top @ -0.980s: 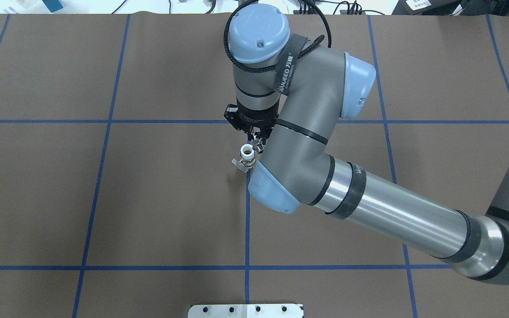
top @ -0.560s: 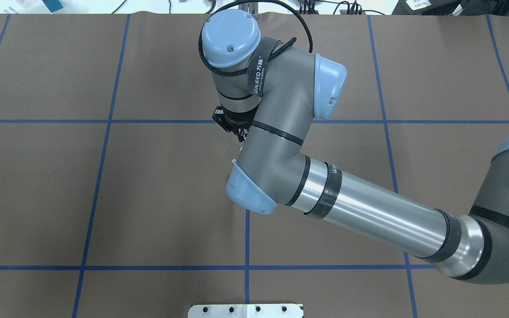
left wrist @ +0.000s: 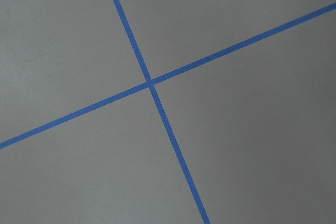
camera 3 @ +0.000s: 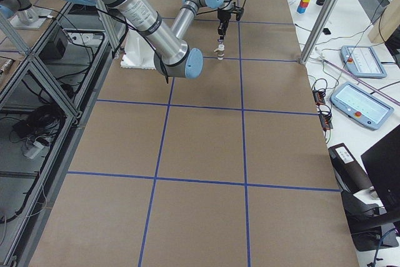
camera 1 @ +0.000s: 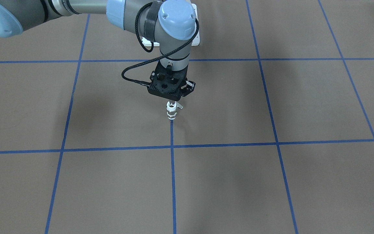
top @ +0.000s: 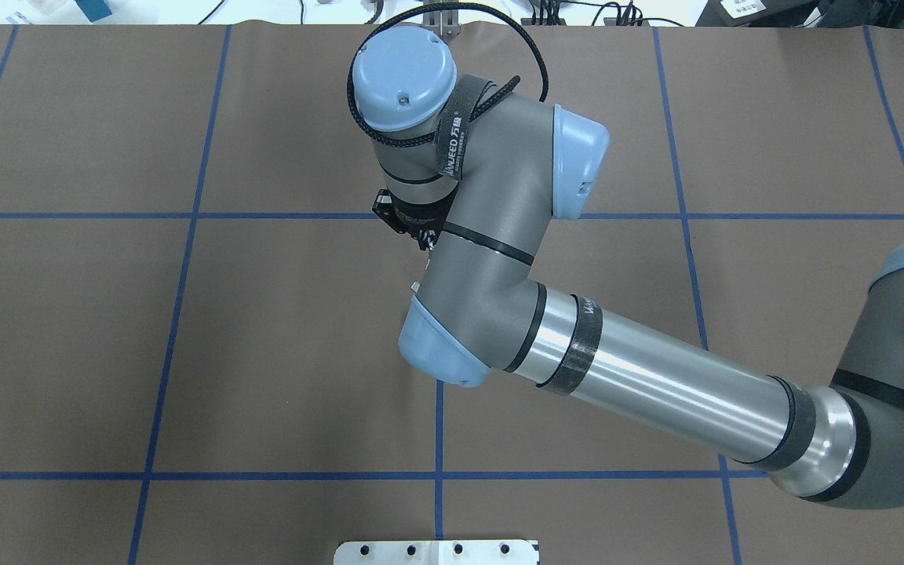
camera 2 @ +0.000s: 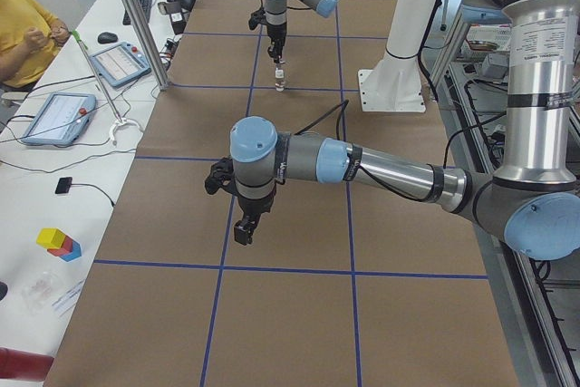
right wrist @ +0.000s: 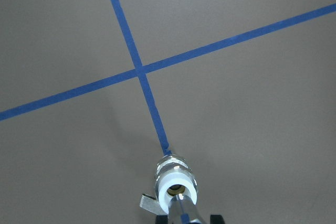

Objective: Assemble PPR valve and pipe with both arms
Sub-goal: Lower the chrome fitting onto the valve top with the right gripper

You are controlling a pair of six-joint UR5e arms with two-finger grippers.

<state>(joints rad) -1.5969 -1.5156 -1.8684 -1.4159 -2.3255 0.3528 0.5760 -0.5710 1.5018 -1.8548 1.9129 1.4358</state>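
The white PPR valve stands upright on a blue tape line, its grey lever to the side. My right gripper hangs straight above it, shut on the silver pipe. The pipe's lower end sits at the valve's open white top. In the overhead view the right arm hides the valve, and only the gripper's black base shows. My left gripper shows only in the exterior left view, high over bare table far from the valve. It is open.
The white pedestal plate sits at the table's robot-side edge. Blue tape lines grid the brown table. An operators' desk with tablets and a person in yellow runs along one side.
My right arm has swung left in the overhead view, carrying the pipe over the valve. The valve, visible beside the gripper a second ago, is now covered by the arm.
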